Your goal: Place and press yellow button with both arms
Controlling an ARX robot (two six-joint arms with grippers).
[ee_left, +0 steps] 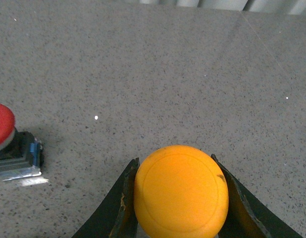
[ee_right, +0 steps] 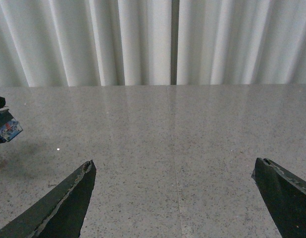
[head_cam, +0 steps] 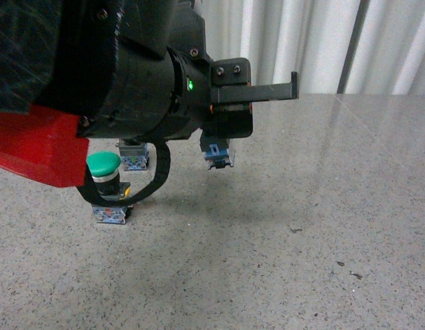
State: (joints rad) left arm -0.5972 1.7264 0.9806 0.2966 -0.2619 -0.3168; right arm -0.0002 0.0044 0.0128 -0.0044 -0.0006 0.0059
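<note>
While the left gripper [ee_left: 174, 161] clamped the yellow button [ee_left: 181, 191] apparently clear of the table [head_cam: 302, 240], at three o'clock from the green button [head_cam: 103, 164], placing and pressing were both undone; the right gripper [ee_right: 175, 167] hung spread wide, empty.

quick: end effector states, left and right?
Left end effector: closed on the yellow button.
Right end effector: open, empty.

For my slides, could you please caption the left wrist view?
Left claw holds the yellow button; red button sits on the table.
</note>
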